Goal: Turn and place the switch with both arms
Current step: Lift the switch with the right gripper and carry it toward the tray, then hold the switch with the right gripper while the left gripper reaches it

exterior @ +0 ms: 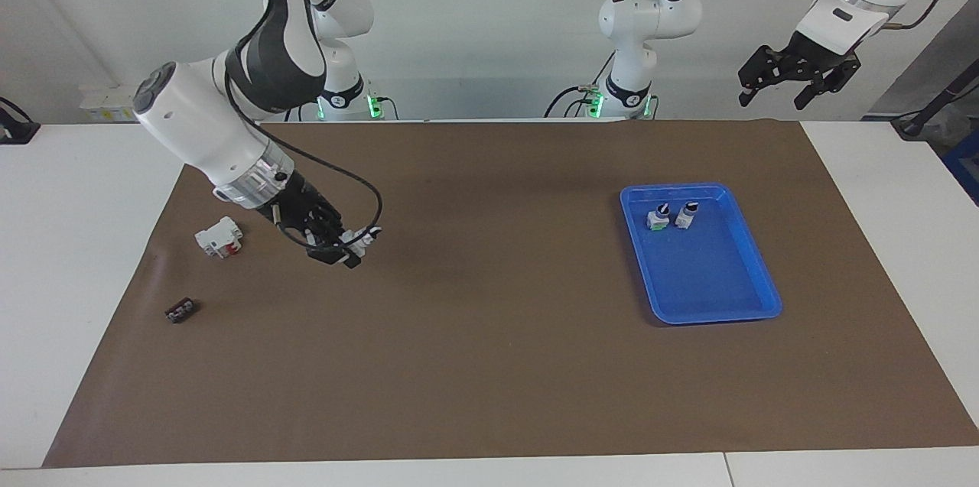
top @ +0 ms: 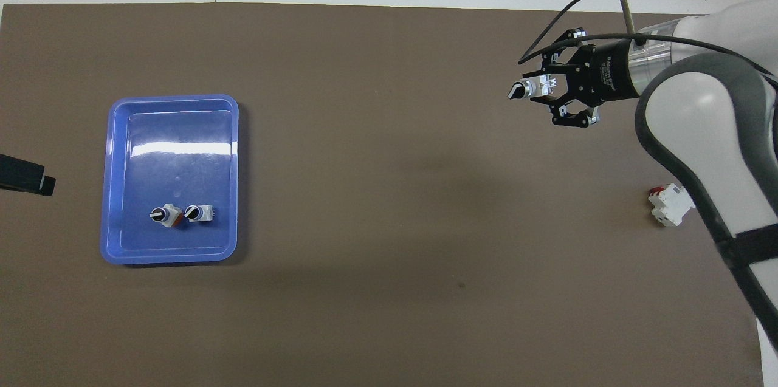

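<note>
The right tool (exterior: 342,246) is clamped on the switch (top: 530,89), a white-grey block with its black, silver-collared knob pointing outward, held above the tabletop (exterior: 489,365). The left tool (exterior: 791,78) waits raised, fingers spread apart.

Two high, opposed views, one table (exterior: 489,395)

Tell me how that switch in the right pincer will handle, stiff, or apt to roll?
The switch in the right pincer looks rigid and probably light. Its round knob could let it roll or tip once set down.
</note>
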{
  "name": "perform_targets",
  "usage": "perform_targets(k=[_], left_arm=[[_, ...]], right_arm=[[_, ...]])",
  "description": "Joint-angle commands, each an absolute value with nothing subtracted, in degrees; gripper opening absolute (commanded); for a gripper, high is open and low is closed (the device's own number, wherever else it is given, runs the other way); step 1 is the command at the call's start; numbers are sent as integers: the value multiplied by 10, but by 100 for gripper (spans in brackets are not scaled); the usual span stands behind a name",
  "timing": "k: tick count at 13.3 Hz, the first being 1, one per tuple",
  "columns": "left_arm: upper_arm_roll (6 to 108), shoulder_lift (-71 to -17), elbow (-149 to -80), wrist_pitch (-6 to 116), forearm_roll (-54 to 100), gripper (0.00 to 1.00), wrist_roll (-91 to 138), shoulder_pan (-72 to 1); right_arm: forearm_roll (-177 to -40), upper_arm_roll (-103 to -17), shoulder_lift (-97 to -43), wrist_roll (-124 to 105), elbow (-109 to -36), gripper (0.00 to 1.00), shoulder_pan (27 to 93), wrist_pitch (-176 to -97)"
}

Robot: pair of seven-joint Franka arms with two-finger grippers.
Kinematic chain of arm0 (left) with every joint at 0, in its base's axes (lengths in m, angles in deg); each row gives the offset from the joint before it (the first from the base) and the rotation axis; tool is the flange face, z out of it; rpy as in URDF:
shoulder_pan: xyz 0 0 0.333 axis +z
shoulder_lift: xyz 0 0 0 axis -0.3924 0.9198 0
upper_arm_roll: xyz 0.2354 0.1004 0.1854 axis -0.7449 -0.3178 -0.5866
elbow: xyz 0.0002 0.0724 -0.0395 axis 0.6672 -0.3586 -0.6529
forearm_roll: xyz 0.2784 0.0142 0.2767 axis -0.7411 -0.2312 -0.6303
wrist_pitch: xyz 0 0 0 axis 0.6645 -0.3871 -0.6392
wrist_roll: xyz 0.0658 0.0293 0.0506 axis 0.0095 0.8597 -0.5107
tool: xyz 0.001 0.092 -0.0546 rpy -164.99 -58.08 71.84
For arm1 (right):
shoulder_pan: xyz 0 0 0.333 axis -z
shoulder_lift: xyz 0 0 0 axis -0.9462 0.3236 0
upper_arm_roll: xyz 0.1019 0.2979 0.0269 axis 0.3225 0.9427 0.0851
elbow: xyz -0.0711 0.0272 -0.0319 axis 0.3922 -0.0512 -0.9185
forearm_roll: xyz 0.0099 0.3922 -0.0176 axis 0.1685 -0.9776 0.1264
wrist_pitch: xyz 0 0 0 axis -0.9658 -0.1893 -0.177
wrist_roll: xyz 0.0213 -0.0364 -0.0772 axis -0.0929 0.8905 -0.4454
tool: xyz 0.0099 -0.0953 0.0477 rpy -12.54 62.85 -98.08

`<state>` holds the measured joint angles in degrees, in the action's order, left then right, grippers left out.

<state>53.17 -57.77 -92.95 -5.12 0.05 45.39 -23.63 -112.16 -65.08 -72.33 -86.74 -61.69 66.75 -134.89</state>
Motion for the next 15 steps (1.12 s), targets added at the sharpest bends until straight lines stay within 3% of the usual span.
perform_targets(k=[1, 8, 10, 15], left_arm=[[534, -592, -945, -52, 0, 100, 451, -234], [558, -609, -962, -49, 11, 100, 426, -248], [577, -608, -957, -50, 62, 100, 382, -248], [580, -601, -940, -45, 216, 100, 254, -248]], right_arm=[[-1221, -625, -738, -937, -603, 0, 667, -1336], [-1318, -497, -737, -1055, -581, 0, 651, -1438], [-1309, -496, -732, -1085, -578, 0, 599, -1491], [-1235, -498, -722, -1148, -575, 0, 511, -1508]])
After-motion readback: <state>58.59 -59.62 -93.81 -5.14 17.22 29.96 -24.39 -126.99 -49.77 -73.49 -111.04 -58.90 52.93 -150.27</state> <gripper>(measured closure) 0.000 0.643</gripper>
